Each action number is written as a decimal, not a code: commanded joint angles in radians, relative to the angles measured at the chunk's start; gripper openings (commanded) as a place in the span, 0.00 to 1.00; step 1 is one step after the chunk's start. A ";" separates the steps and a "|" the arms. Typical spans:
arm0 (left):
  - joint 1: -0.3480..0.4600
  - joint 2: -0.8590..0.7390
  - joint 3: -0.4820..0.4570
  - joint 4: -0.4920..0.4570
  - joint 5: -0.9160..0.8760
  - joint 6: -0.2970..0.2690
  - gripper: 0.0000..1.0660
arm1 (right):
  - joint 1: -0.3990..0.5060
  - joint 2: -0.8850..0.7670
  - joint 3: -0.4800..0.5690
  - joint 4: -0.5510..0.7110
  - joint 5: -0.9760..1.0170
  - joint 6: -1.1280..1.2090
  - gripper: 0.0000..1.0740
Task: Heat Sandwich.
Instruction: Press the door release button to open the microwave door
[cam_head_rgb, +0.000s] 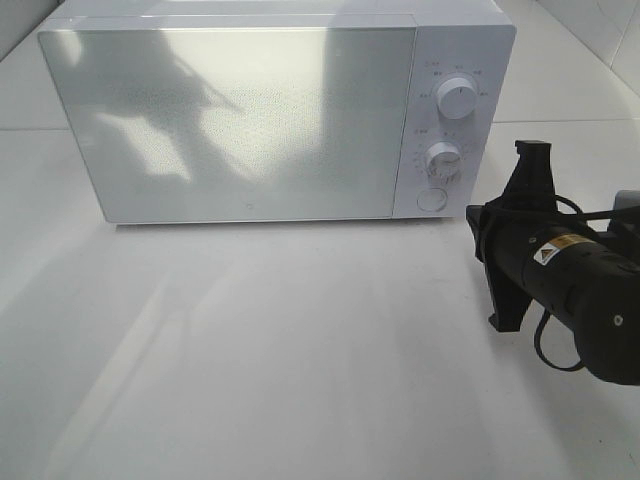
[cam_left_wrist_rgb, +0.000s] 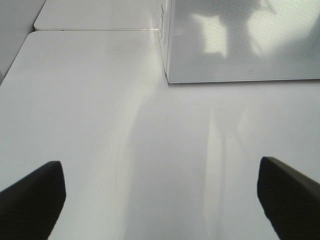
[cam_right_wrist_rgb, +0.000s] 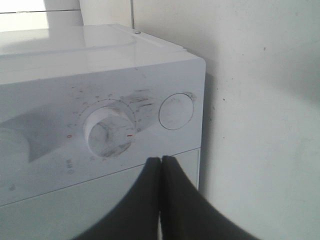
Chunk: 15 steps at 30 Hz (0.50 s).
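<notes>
Microwave (cam_head_rgb: 240, 110) boxy, glossy white, mirror door. Right gripper (cam_right_wrist_rgb: 160, 160) jaws together near round button (cam_right_wrist_rgb: 176, 111); smudges on dial (cam_right_wrist_rgb: 109, 128) only visible from right wrist. Left gripper (cam_left_wrist_rgb: 160, 169) spread wide.

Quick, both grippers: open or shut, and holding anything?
Left gripper: open, holding nothing.
Right gripper: shut, holding nothing.
</notes>
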<state>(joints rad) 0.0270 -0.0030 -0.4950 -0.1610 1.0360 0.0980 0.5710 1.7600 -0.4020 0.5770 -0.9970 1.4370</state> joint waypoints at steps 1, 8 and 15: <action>0.001 -0.028 0.003 -0.007 -0.009 -0.005 0.93 | -0.015 0.031 -0.023 -0.037 0.017 0.007 0.01; 0.001 -0.028 0.003 -0.007 -0.009 -0.005 0.93 | -0.057 0.149 -0.117 -0.121 0.016 0.051 0.01; 0.001 -0.028 0.003 -0.007 -0.009 -0.005 0.93 | -0.082 0.211 -0.195 -0.141 0.026 0.049 0.01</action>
<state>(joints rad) 0.0270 -0.0030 -0.4950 -0.1610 1.0360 0.0980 0.4970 1.9630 -0.5750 0.4530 -0.9780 1.4890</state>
